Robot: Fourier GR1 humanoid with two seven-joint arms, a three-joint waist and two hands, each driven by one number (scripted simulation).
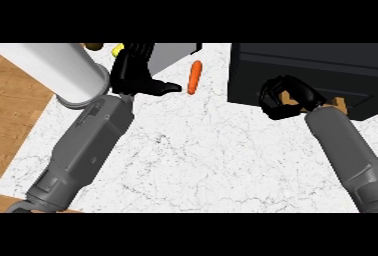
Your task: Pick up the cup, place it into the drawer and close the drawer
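Two robot hands are in play, and your right robot hand is the one to watch: its fingers are curled in tight at the front of the black drawer unit on the far right of the tabletop. Something tan peeks out between those fingers and just past the wrist, but you can't tell from here whether that is the cup, a drawer handle, or something else. So the cup's whereabouts is uncertain; it doesn't show anywhere in the open on the marble, and if it's in view at all, it's hidden inside that curled right hand.

Over on the far left, your left robot hand hangs with fingers straight and relaxed, holding nothing, thumb pointing towards the orange carrot lying just to its right. A white cylinder sits at the left edge beside that forearm, and a grey box shows behind the hand.

How far along are you? Judging by the right hand's position at the drawer front, you look to be somewhere in the drawer stage, either delivering the cup or working the drawer itself. Whether the drawer stands open or shut isn't readable, so count closing it as not yet confirmed.
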